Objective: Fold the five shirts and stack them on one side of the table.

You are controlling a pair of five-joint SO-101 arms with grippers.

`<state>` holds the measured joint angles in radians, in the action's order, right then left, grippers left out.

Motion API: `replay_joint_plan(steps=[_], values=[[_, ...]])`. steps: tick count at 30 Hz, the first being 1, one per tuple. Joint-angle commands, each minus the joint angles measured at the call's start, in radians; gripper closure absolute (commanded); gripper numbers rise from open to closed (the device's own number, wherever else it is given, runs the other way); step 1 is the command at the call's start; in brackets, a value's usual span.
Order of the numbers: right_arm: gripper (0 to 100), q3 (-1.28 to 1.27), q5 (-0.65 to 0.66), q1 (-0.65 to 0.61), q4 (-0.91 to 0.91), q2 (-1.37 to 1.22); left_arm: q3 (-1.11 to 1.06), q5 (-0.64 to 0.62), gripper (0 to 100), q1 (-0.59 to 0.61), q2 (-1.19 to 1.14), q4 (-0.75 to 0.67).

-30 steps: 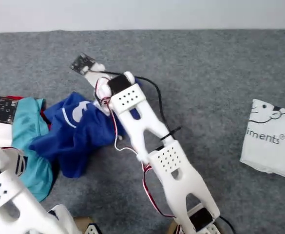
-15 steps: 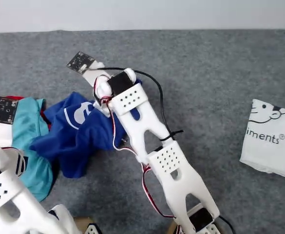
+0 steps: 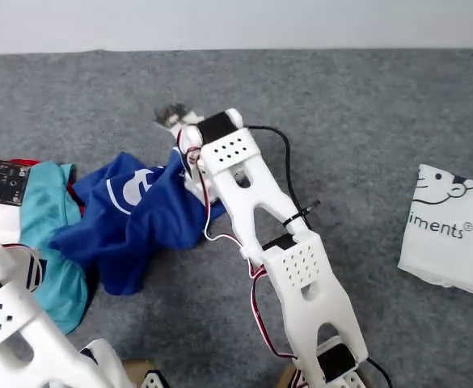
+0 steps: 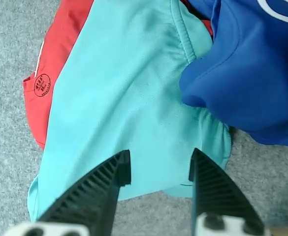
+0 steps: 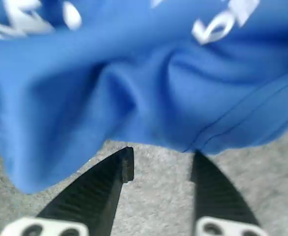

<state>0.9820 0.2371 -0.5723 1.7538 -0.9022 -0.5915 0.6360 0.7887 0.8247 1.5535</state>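
By the near left edge of the table [image 3: 365, 121], the left gripper [image 4: 159, 160] hung open over a teal shirt [image 4: 129, 88]. Farther in, a crumpled blue shirt [image 3: 139, 214] overlapped it, with the right gripper [image 5: 161, 162] open at its hem. The cloth looked limp and light, probably best pinched at a hem.
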Motion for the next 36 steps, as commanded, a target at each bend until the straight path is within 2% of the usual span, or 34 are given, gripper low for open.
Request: replay_joint_plan(steps=[1, 8, 12, 15, 18, 21, 24, 31, 36], values=[[74.2, 0.002, -0.031, 0.012, -0.025, 0.031, 0.002, -0.026, 81, 0.0, 0.02, -0.023], [76.4, 0.002, -0.031, 0.016, -0.133, -0.113, 0.002, -0.026, 81, 0.003, 0.02, -0.02], [88.7, 0.009, -0.029, 0.016, -0.125, -0.16, 0.002, -0.026, 81, 0.003, 0.02, -0.02], [99.7, 0.074, -0.029, 0.021, -0.051, -0.143, 0.002, -0.026, 81, 0.005, 0.02, -0.02], [98.9, 0.17, -0.029, 0.045, 0.048, -0.12, 0.004, -0.026, 81, 0.005, 0.02, -0.02], [98.9, 0.172, -0.002, 0.101, 0.047, -0.048, 0.004, -0.026, 81, 0.002, 0.02, -0.02], [98.9, 0.063, 0.109, 0.136, 0.047, 0.067, 0.008, -0.026, 81, 0.0, 0.02, -0.02], [98.9, -0.41, 0.118, 0.205, 0.045, 0.438, 0.005, -0.026, 81, 0.0, 0.02, -0.021], [98.9, -0.64, 0.133, 0.249, 0.044, 0.633, 0.004, -0.026, 81, 0.0, 0.02, -0.021]])
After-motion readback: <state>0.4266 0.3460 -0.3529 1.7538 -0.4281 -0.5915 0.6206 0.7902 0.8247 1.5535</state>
